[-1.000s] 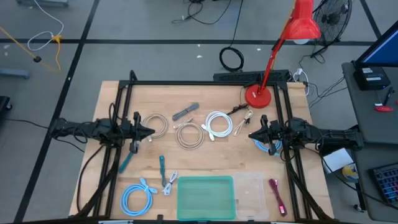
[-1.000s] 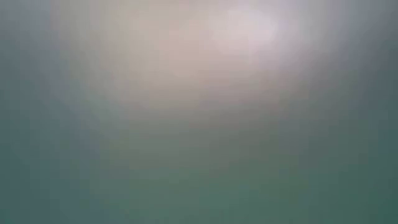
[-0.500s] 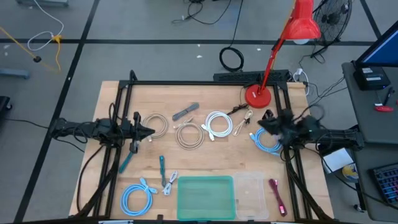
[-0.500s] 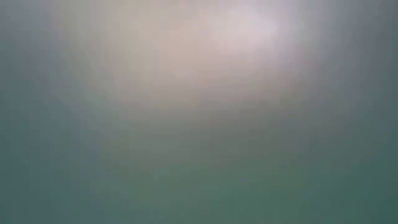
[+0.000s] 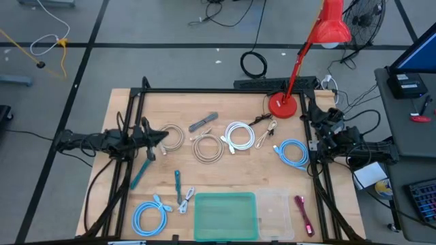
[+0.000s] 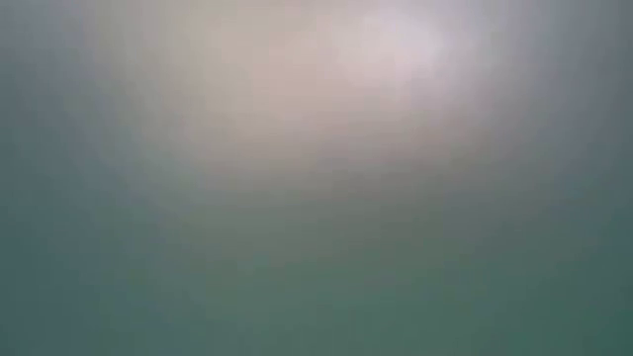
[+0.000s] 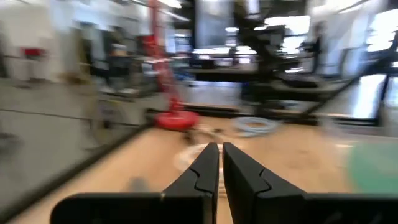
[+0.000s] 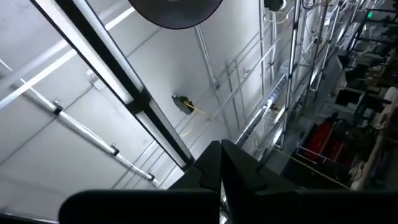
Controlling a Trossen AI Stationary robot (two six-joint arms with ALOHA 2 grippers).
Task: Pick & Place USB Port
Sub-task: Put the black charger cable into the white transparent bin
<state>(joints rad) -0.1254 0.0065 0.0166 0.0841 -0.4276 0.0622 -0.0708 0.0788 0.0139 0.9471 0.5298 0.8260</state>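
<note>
Toward the far middle of the table (image 5: 225, 184) lay the grey USB port (image 5: 203, 123), between the beige coil (image 5: 172, 137) and the white coil (image 5: 238, 135). Its long axis ran slantwise, one end angled toward the lamp base (image 5: 282, 105). The left end effector (image 5: 163, 140), fingers closed and empty, was nearer; the port lay ahead of it, slightly farther back. The right end effector (image 8: 221, 155), also closed, pointed at the ceiling.

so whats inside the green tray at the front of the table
From above, the green tray looks empty: only its plain green floor shows, with no cable or USB part. The clear container beside it also looks empty.
</note>
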